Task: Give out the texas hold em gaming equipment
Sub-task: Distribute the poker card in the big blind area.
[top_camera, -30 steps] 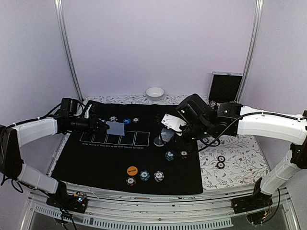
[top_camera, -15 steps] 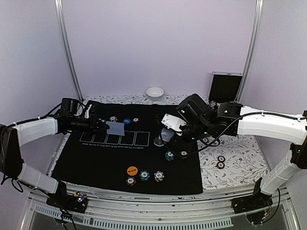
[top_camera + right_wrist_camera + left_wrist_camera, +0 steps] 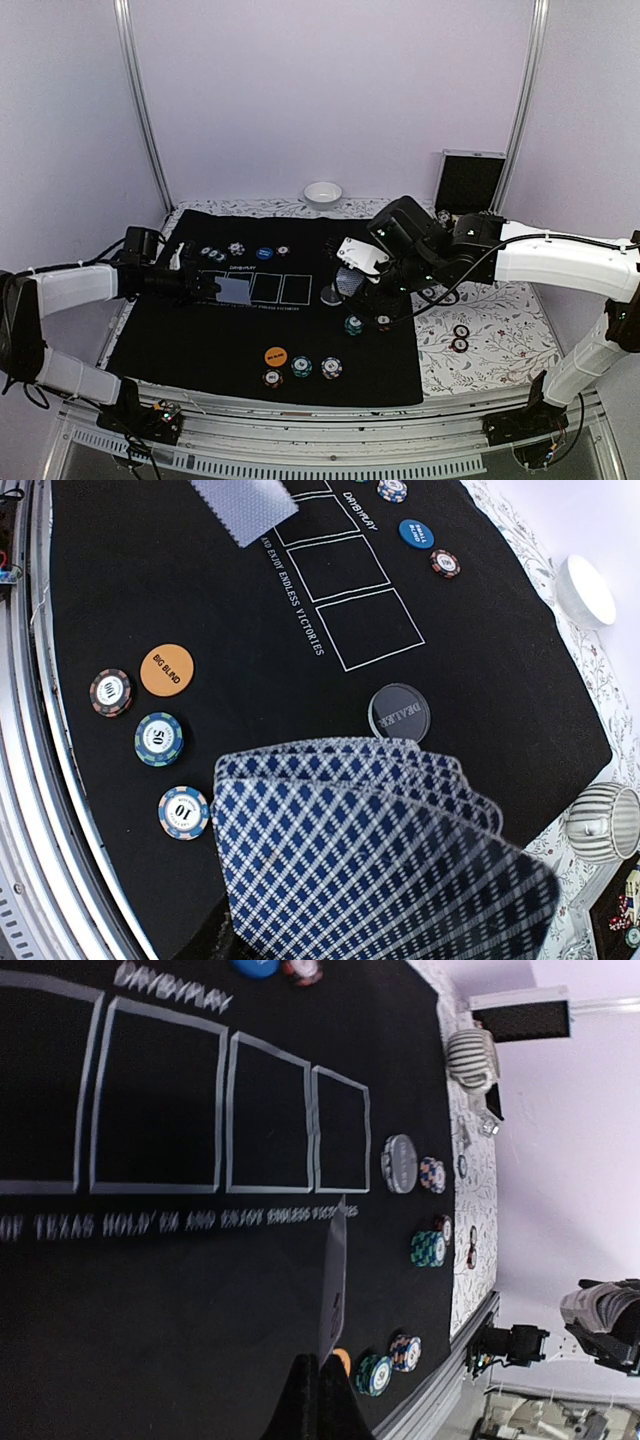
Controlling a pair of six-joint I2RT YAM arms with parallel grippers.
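The left gripper (image 3: 207, 288) is clamped on a single card (image 3: 232, 291), held by one edge over the printed boxes (image 3: 281, 289) toward the left edge of the black mat (image 3: 200, 340). With such a thin hold, it may twist or land across a line. The right gripper (image 3: 352, 275) pinches a fan of cards (image 3: 380, 860) above the mat's right side, and loose ones could slide out.

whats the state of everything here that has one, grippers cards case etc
left gripper: shut on single card
right gripper: shut on card fan, cards spread, patterned backs showing
case: open, lid upright
dealer button: lying flat, label up
white bowl: upright
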